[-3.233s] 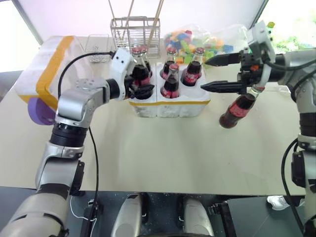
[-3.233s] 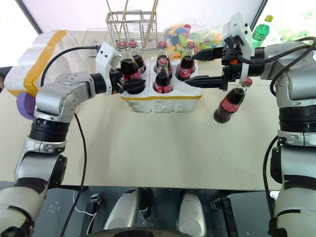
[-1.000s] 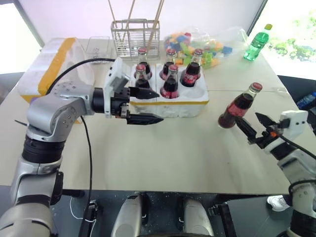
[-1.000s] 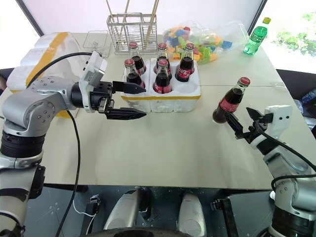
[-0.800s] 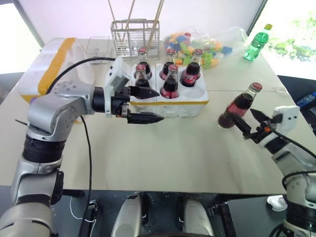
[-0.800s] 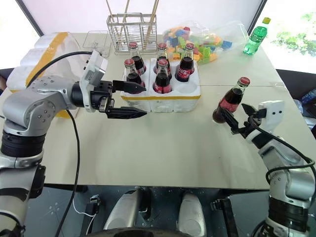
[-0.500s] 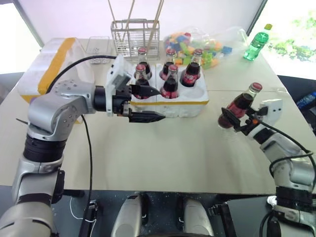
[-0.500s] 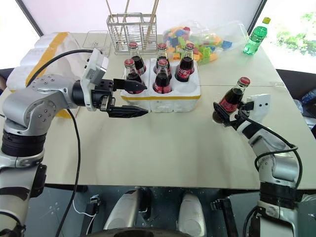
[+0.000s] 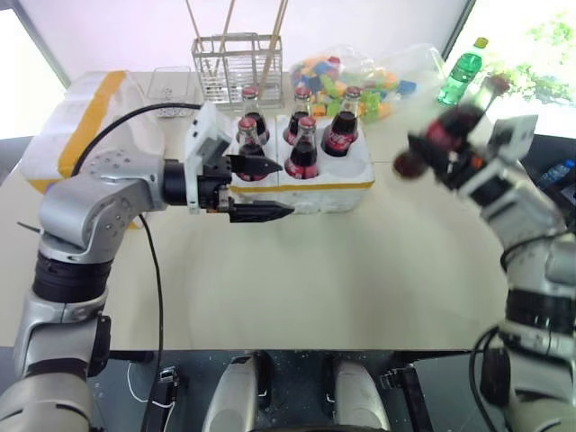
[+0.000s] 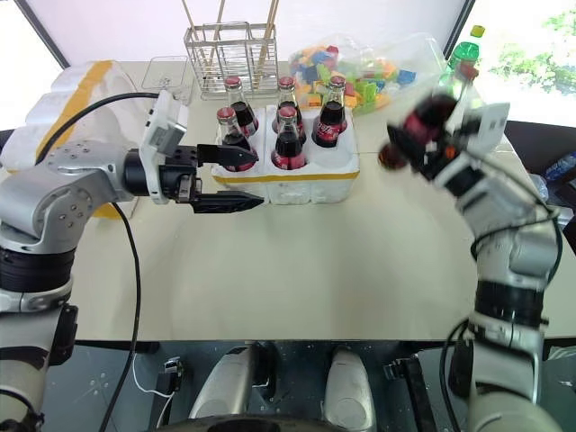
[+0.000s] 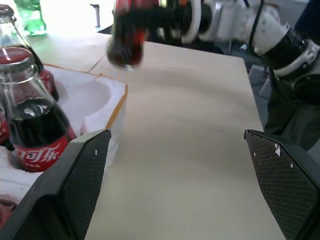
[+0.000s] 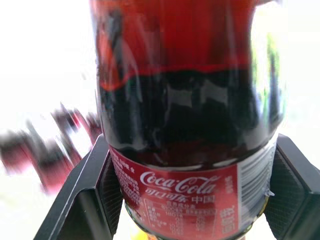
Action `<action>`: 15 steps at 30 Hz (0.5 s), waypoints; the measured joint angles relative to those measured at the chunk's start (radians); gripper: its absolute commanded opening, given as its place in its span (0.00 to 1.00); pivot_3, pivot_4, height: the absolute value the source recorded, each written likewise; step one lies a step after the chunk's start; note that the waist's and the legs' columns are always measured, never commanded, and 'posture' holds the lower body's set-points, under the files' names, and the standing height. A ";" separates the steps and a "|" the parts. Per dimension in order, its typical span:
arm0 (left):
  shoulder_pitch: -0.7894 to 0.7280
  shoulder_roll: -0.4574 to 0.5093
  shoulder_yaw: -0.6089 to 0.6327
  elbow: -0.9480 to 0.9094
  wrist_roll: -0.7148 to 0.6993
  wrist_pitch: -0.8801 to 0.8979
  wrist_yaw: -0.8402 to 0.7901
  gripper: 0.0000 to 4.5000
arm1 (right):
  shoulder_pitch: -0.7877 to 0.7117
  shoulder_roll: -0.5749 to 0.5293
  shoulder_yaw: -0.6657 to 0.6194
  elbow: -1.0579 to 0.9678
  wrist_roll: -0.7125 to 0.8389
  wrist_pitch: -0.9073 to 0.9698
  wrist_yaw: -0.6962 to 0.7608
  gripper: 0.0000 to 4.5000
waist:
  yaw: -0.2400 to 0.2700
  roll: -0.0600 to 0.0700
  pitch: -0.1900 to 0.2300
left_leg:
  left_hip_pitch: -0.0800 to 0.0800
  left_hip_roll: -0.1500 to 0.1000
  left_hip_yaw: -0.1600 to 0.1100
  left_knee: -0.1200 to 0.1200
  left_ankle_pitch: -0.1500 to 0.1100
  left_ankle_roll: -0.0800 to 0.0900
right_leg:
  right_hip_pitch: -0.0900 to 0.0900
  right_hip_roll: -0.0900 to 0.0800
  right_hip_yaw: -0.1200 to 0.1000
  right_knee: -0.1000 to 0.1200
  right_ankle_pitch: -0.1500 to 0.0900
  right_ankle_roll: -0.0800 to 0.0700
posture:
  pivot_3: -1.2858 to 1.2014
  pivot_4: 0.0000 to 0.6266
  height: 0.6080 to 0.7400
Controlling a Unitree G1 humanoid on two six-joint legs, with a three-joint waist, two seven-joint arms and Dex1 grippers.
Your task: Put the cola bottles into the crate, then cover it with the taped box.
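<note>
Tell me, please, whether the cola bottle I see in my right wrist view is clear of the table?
Observer: Yes. The right hand holds the cola bottle tilted in the air, to the right of the crate.
Operator: How many are in the crate already?
Observer: Five bottles stand in it, and the front right hole is free.
Operator: Is the left hand near that hole?
Observer: No. The left hand is open in front of the crate's left half, apart from that hole.
</note>
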 measured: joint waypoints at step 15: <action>0.048 0.017 0.036 -0.043 -0.023 0.005 0.069 1.00 | -0.054 0.067 0.305 0.220 -0.223 -0.076 0.106 0.64 | 0.013 -0.001 0.000 | -0.005 -0.002 0.001 0.001 0.001 -0.001 | -0.004 -0.001 0.000 0.000 0.000 0.000 | 0.52 0.24 0.97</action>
